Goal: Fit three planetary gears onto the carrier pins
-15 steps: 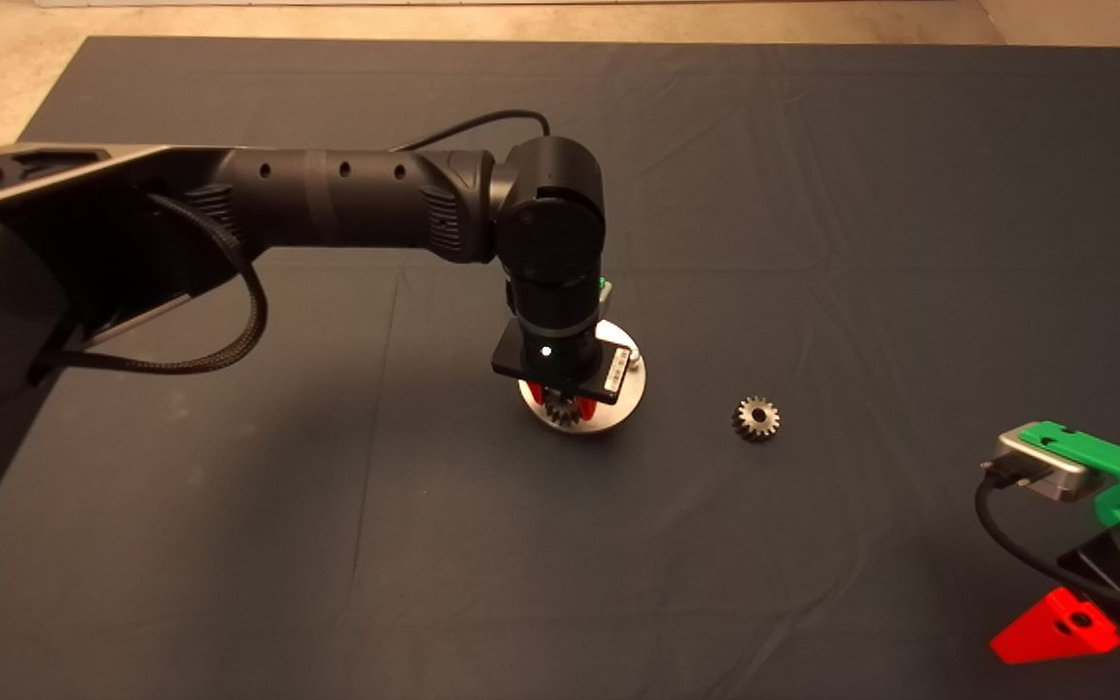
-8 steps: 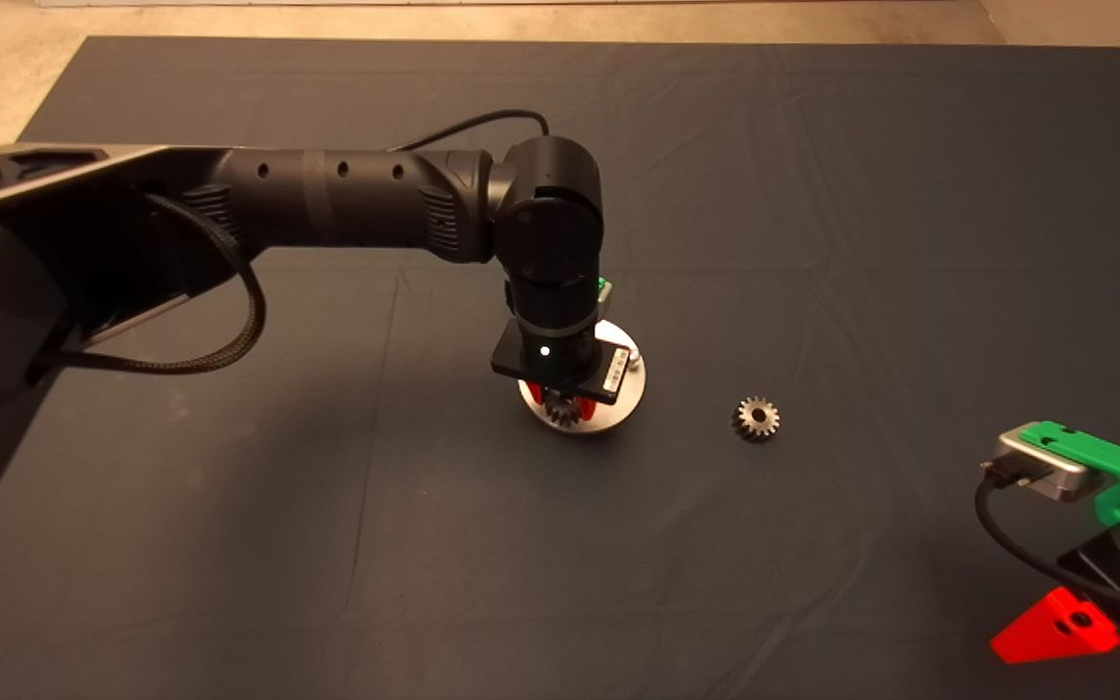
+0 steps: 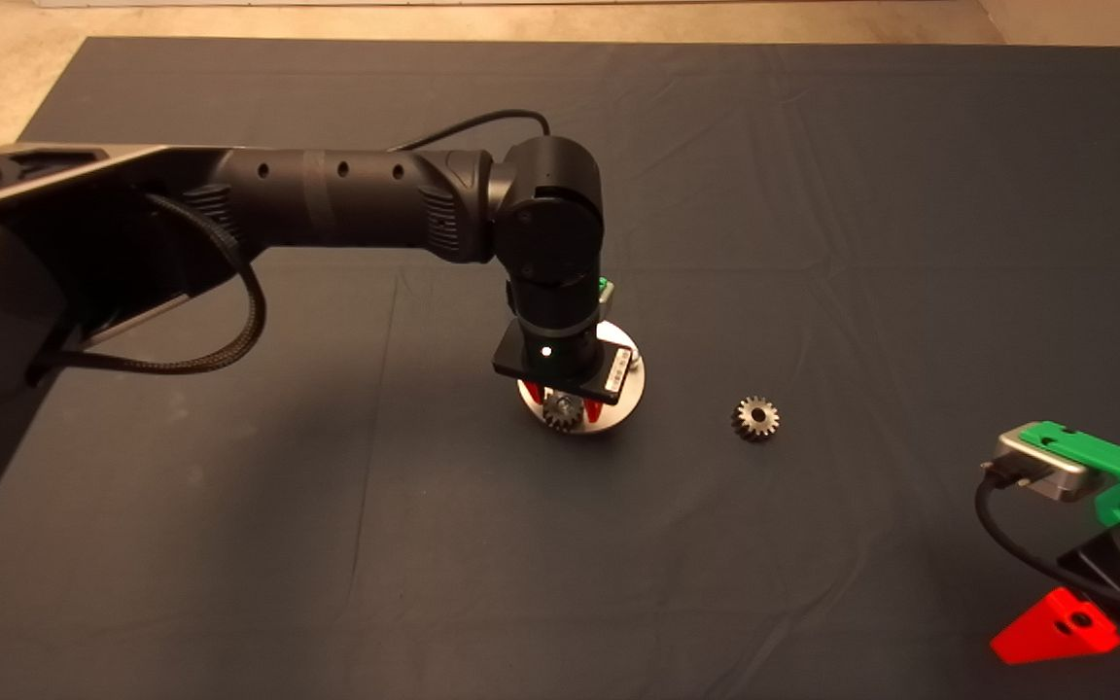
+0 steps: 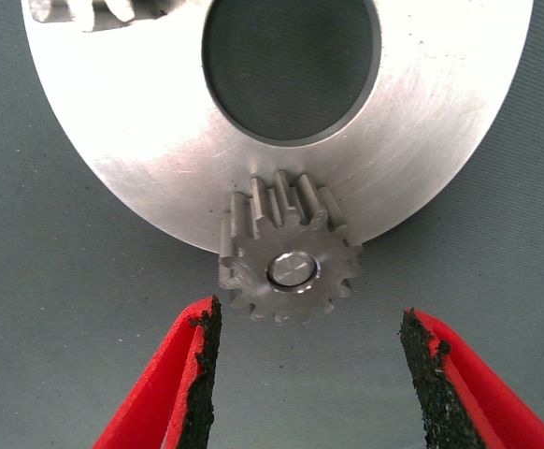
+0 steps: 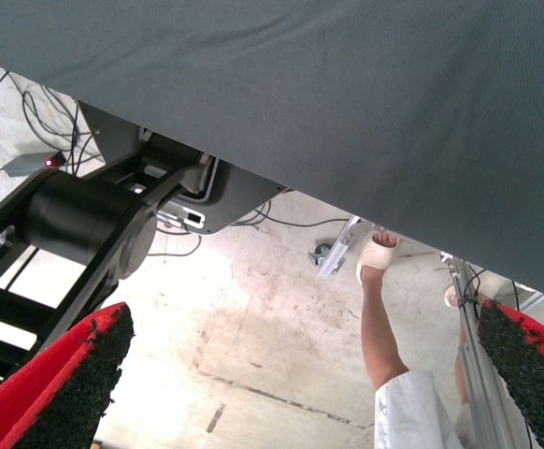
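With the left gripper (image 4: 305, 374) partly open and empty over a seated planetary gear (image 4: 289, 265), the loose gear (image 3: 755, 418) looks small, hard and slippery, best pinched across its teeth.

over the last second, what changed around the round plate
The left pincer opened and let go of the gear, which now sits on a pin at the round plate's edge, pads clear on both sides. The loose gear on the mat and the parked right pincer did not move.
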### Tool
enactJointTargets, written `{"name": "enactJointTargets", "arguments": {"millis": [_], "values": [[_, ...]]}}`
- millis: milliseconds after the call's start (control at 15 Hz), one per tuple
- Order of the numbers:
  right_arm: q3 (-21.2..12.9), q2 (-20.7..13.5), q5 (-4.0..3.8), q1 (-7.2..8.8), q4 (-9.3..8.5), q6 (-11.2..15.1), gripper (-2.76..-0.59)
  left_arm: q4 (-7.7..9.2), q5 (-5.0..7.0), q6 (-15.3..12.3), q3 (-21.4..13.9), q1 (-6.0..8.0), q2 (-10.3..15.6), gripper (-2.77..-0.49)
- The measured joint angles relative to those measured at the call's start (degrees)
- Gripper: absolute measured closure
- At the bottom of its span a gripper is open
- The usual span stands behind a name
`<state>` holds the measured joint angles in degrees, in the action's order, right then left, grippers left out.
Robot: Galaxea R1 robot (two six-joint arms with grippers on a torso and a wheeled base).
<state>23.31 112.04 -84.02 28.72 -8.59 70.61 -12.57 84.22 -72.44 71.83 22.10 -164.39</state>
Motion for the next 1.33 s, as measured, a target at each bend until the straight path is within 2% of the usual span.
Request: {"name": "enactJointTargets", "arguments": {"millis": [133, 267, 333, 400, 467, 600, 667, 800, 867, 1000, 1067, 1133, 1200, 1333], "values": [[0.0, 0.02, -0.01, -0.04, -0.01, -0.05, -2.75, -0.02, -0.49, 0.09, -0.42, 0.0, 0.92, -1.28], [0.01, 0.02, -0.29, -0.04, -0.01, -0.1, -2.75, -0.02, -0.71, 0.06, -2.4, 0.02, 3.15, -1.43], [0.27, 0.02, -1.15, -0.12, -0.01, -0.51, -2.75, 0.0, -0.71, 0.06, -4.32, 0.06, 5.1, -1.43], [1.51, 0.05, -2.64, -0.14, 0.0, -2.56, -2.75, 0.12, -0.7, 0.04, -6.3, 0.27, 7.56, -1.5], [3.32, 0.28, -3.35, -0.14, 0.0, -5.05, -2.75, 0.11, -0.63, 0.03, -8.45, 0.67, 10.44, -1.56], [10.04, 1.34, -3.42, -0.17, 0.0, -11.24, -2.75, 0.11, 0.0, -0.27, -14.74, 1.43, 17.22, -1.62], [14.99, 2.34, -3.46, -0.14, 0.02, -14.6, -2.75, 0.15, 0.74, -0.74, -18.72, 1.43, 21.19, -1.7], [24.21, 5.64, -3.8, -0.19, 0.02, -20.67, -2.75, 0.73, 2.99, -2.27, -26.65, 1.72, 29.01, -1.76], [27.0, 7.74, -4.05, -0.17, 0.05, -22.59, -2.75, 1.21, 2.99, -3.4, -30.04, 2.22, 32.63, -1.83], [34.54, 16.14, -3.96, -0.75, 0.05, -28.04, -2.75, 2.17, 3.06, -5.86, -36.81, 3.61, 39.59, -1.86], [37.41, 19.57, -3.46, -1.41, 0.06, -29.98, -2.75, 3.22, 2.99, -7.25, -39.69, 3.85, 42.67, -1.89], [39.53, 22.12, -3.16, -2.01, 0.17, -31.78, -2.75, 4.03, 3.4, -8.47, -42.1, 3.83, 45.32, -2.0], [40.67, 23.62, -3.05, -2.53, 0.28, -32.73, -2.75, 4.44, 3.56, -9.68, -44.74, 3.96, 47.0, -2.02], [41.39, 24.37, -3.22, -3.51, 0.75, -35.54, -2.75, 5.65, 2.99, -11.05, -49.17, 4.27, 47.94, -2.02]]}}
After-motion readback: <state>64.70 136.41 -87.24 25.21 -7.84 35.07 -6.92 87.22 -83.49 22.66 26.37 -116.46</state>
